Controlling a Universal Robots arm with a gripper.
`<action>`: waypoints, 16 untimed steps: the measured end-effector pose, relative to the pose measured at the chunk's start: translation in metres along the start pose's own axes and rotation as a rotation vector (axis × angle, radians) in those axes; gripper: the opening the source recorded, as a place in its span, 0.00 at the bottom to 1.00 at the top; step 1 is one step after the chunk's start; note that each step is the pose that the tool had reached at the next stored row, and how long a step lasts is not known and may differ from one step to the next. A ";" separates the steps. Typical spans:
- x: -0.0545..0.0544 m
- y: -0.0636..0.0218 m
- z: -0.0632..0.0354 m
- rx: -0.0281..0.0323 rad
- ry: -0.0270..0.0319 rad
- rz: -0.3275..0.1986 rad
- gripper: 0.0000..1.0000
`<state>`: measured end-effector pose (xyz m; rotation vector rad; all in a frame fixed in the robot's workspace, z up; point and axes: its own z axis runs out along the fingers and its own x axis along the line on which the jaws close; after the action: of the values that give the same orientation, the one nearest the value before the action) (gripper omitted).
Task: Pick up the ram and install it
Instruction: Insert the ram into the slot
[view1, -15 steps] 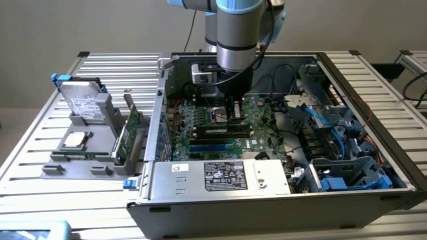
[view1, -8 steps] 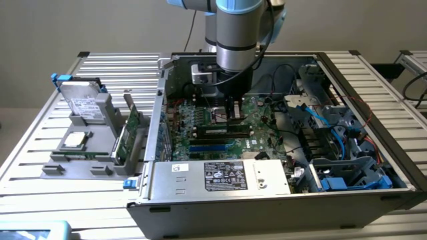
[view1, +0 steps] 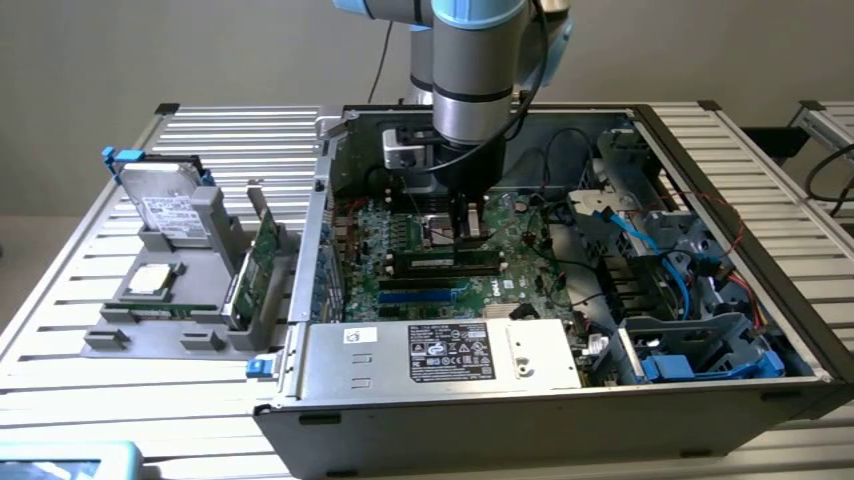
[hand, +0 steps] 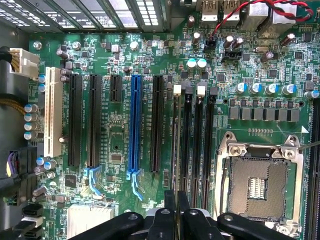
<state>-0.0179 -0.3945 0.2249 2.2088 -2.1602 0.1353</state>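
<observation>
Inside the open computer case (view1: 747, 250), my gripper (view1: 461, 232) reaches down to the green motherboard (view1: 400, 240). In the wrist view the gripper (hand: 176, 196) has its two black fingers (hand: 170, 205) pressed close together on the ram (hand: 175, 150). The ram shows there edge-on as a thin strip. It runs along the memory slot with the white latch (hand: 176, 90), beside the other black memory slots (hand: 198, 145). In the exterior view the ram (view1: 447, 262) is a long green stick with dark chips just under the fingers. Whether it sits fully in the slot I cannot tell.
The bare CPU socket (hand: 260, 180) lies close beside the memory slots, and black, blue and white expansion slots (hand: 134, 120) lie on the other side. Blue cables (view1: 641, 230) and drive cages fill the case toward the exterior view's right. A grey holder (view1: 174, 320) outside carries a hard drive (view1: 167, 215) and a green expansion card (view1: 267, 250).
</observation>
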 end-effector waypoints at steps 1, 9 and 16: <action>0.000 0.0000 0.0000 0.0001 -0.0001 0.000 0.13; 0.000 0.0000 0.0001 0.0031 -0.0001 0.000 0.13; 0.000 0.0000 0.0001 0.0102 0.0002 0.001 0.13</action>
<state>-0.0179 -0.3945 0.2248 2.2130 -2.1654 0.1469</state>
